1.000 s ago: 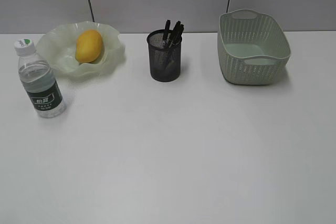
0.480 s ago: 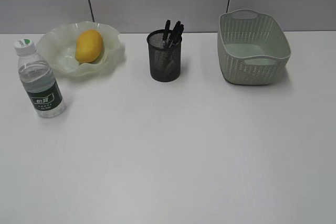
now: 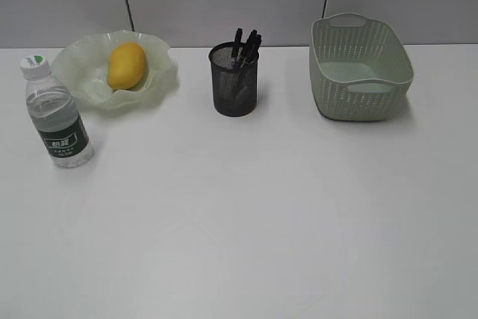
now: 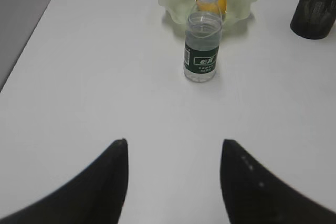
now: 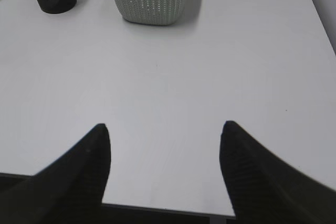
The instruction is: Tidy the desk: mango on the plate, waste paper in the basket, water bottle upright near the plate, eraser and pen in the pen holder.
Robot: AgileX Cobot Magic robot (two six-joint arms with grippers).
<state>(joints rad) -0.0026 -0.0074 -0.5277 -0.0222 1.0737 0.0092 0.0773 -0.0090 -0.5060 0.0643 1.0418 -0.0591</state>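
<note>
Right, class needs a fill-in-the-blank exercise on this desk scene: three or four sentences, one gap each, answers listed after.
1. The mango lies in the ______.
2. The water bottle stands ______ on the desk.
3. Dark pens stick out of the ______, which is a black mesh cup.
4. Both the left gripper and the right gripper are ______, holding nothing.

Missing words: plate; upright; pen holder; open

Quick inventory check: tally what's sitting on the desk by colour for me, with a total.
Pale green: 2, the plate and the basket
Yellow-orange: 1, the mango
Black: 1, the pen holder, with dark pens I can't count
Clear with dark green label: 1, the water bottle
Total: 5, pens apart
</note>
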